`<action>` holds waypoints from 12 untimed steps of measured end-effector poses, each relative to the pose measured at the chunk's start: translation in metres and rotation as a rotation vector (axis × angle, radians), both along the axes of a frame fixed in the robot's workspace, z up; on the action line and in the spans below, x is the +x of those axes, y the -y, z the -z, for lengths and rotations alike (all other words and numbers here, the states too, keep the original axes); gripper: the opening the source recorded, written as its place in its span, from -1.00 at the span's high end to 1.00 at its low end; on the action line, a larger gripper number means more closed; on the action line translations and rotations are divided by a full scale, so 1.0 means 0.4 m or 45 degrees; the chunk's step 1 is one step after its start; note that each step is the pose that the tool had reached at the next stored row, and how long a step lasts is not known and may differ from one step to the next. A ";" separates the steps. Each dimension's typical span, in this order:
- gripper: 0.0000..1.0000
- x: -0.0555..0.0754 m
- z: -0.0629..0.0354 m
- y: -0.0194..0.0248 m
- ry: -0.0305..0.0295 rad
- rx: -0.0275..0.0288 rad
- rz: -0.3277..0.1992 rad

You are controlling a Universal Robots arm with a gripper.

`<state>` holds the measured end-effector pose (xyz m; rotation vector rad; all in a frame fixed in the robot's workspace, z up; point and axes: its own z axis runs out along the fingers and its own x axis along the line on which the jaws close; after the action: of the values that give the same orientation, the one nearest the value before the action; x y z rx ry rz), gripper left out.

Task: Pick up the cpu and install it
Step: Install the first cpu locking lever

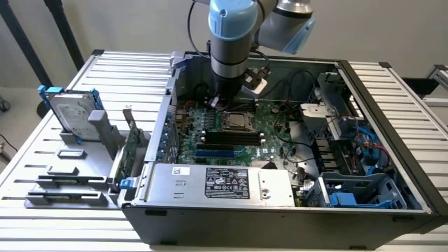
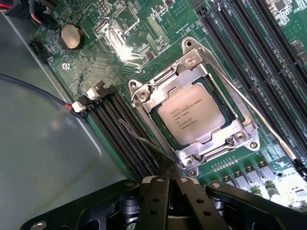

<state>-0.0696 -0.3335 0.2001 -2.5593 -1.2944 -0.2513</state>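
Silver-grey cpu [image 2: 192, 117] lies flat in the socket on the green mobo [image 2: 120, 57], printed side up. Metal retention frame [image 2: 144, 93] sits around its edges, w/ screws at the corners.

End effector [image 2: 169, 178] is clenched: fingers pressed together, nothing btwn them, no object held. Tips hang just beside one corner of the frame, close to a thin wire lever [image 2: 144, 140] that runs along the socket's side. Can't tell if tips touch lever or frame.

Black RAM slots [image 2: 120, 129] run alongside the socket, w/ more on its other side. Coin cell [image 2: 72, 37] sits further off on the board.

Exterior view: arm [image 1: 230, 47] comes down from above into the open PC case [image 1: 280, 226], which lies on its side on the slatted bench [image 1: 70, 231]. PSU [image 1: 224, 184] w/ label fills the case's edge nearest the camera.

HDD [image 1: 73, 113] w/ blue brackets stands upright in a grey holder block [image 1: 91, 139] at the exterior view's left, outside the case and well apart from the end effector.
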 end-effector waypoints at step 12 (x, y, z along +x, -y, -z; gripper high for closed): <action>0.79 0.020 0.001 -0.001 0.0001 -0.0021 0.000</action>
<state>-0.0615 -0.3331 0.1996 -2.5606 -1.2953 -0.2504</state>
